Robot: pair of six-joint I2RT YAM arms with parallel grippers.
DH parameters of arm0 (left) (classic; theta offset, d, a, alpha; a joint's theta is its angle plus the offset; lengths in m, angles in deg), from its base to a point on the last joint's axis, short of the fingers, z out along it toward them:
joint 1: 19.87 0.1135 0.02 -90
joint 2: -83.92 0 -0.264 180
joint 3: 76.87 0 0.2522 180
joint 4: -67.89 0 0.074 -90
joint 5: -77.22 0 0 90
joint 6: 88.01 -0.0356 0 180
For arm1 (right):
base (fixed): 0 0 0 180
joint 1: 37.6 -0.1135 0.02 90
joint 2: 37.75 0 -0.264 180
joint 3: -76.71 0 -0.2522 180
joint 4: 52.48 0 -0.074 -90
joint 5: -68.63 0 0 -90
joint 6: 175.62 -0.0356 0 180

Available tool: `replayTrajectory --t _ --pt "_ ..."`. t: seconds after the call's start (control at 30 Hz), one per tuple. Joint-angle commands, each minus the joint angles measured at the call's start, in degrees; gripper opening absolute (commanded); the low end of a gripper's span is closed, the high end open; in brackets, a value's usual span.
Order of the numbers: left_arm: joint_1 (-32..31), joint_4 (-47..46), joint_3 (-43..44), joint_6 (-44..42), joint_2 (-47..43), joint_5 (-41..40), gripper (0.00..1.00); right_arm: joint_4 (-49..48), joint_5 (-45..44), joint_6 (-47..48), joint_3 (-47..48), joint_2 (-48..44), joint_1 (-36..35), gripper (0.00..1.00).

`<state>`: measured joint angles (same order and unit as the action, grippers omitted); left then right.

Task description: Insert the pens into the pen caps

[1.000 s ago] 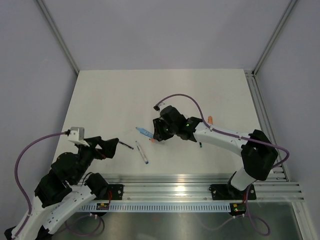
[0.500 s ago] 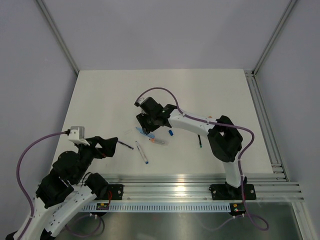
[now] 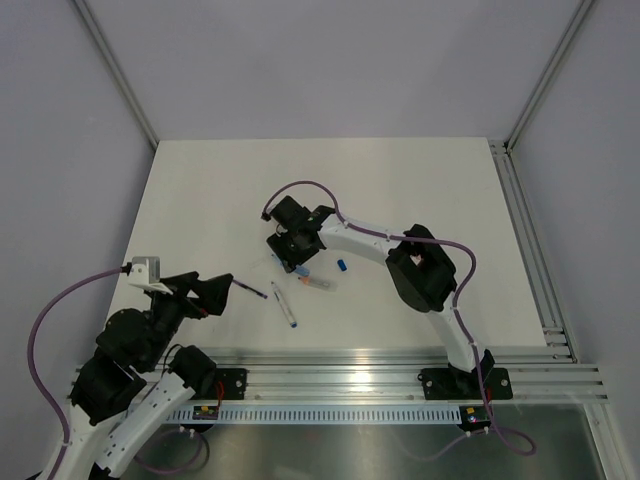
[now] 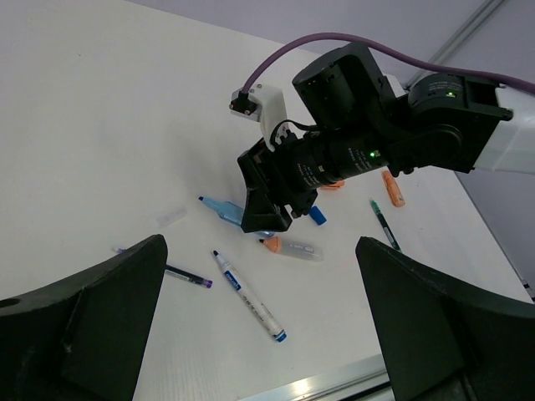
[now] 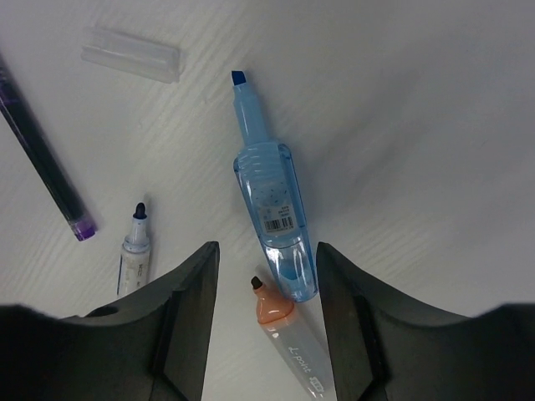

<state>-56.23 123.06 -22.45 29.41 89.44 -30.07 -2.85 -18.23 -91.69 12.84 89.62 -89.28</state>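
R gripper hangs over the table w/ its 2 fingers spread, gripping nothing. The rear end of the uncapped light-blue pen lies between them. Orange-tipped pen sits just beside that end. White pen, thin dark pen and clear cap lie nearby. L gripper gapes wide, empty, at front-left.
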Motion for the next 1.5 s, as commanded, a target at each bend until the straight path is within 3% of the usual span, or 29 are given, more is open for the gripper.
replayTrajectory --t 0.0,0.3,0.53,0.8,0.93,1.17,1.47 --pt "0.50 -3.09 -0.15 -0.79 -0.60 1.74 0.99 1.21 2.66 2.11 3.01 1.21 1.06 0.57" --pt "1.64 -3.53 -0.32 -0.97 -0.42 3.15 0.99 2.53 2.75 3.43 3.10 3.50 1.85 0.55" --pt "2.26 -3.79 -0.41 -1.14 -0.07 3.76 0.99 0.69 1.61 3.60 2.93 3.94 2.90 0.42" --pt "2.78 -3.88 -0.50 -1.32 0.37 4.38 0.99 -3.26 0.64 5.63 -0.93 1.83 5.18 0.38" --pt "3.49 -4.14 -0.59 -1.40 0.54 4.99 0.99 -5.98 0.21 7.47 -3.21 -0.36 5.71 0.30" --pt "4.28 -5.02 -0.41 -0.53 3.08 5.70 0.99 -13.02 1.17 1.43 -7.70 -12.90 5.98 0.27" --pt "4.28 -17.91 -4.71 7.03 11.52 15.18 0.89 -23.66 0.65 -11.75 -30.89 -39.09 0.89 0.27"
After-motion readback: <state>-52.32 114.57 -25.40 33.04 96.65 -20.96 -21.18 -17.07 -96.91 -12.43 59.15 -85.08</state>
